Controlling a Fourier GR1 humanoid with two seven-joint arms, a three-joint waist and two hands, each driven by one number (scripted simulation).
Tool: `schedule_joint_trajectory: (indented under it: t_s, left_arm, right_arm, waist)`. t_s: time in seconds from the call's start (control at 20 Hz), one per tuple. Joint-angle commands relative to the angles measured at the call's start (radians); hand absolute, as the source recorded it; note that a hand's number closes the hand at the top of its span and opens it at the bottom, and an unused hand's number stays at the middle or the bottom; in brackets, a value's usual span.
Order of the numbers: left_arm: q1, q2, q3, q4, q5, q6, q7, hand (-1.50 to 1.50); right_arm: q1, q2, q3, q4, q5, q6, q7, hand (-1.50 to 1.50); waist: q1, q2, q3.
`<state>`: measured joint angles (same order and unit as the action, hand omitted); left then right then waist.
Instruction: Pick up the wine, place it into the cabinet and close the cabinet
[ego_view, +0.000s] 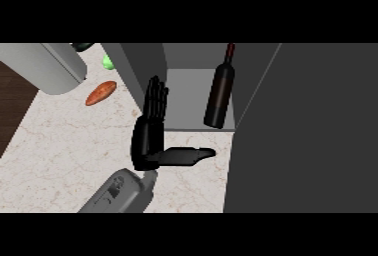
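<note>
Head view: a wide dark cabinet door (310, 125) fills the right side and hides everything behind it, the right hand included. The cabinet (196, 90) stands open beside it, its top cut off by the frame. The wine bottle (220, 90) stands inside the cabinet, at the right of its shelf, close to the door. The left hand (151, 135) is in front of the cabinet's left wall, fingers straight, thumb stretched toward the door, holding nothing. Left of the cabinet, an orange vegetable (100, 93) lies on the counter (66, 150); a small green item (108, 62) is hard to identify, and a grey rounded object (46, 65) is cut off at the corner.
</note>
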<state>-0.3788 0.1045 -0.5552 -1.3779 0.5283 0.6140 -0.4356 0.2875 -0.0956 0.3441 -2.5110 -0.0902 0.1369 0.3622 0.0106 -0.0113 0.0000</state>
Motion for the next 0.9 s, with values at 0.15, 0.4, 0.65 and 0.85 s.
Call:
schedule_joint_trajectory:
  t_s: [0.15,0.4,0.65,0.85]
  left_arm:
    - [0.169,-0.003,-0.070,-0.141,-0.061,0.015,-0.041,-1.50]
    - [0.324,0.102,-0.126,-0.370,-0.069,0.043,0.011,-1.50]
    - [0.409,0.184,-0.078,-0.414,-0.066,0.007,-0.028,-1.50]
    - [0.537,0.296,-0.073,-0.554,-0.059,-0.025,-0.033,-1.50]
  right_arm:
    - [-0.004,-0.040,0.003,-0.236,-0.034,-0.031,0.177,-1.50]
    - [0.019,-0.155,0.089,-0.179,-0.022,0.116,0.137,1.50]
    - [0.059,-0.196,0.201,-0.204,-0.131,0.177,0.186,1.50]
    - [0.029,-0.171,0.305,-0.215,-0.055,0.164,0.195,1.50]
  waist:
    - [-0.014,0.008,-0.001]
    - [-0.005,0.000,0.000]
    - [-0.008,0.005,0.000]
    - [0.004,0.000,-0.002]
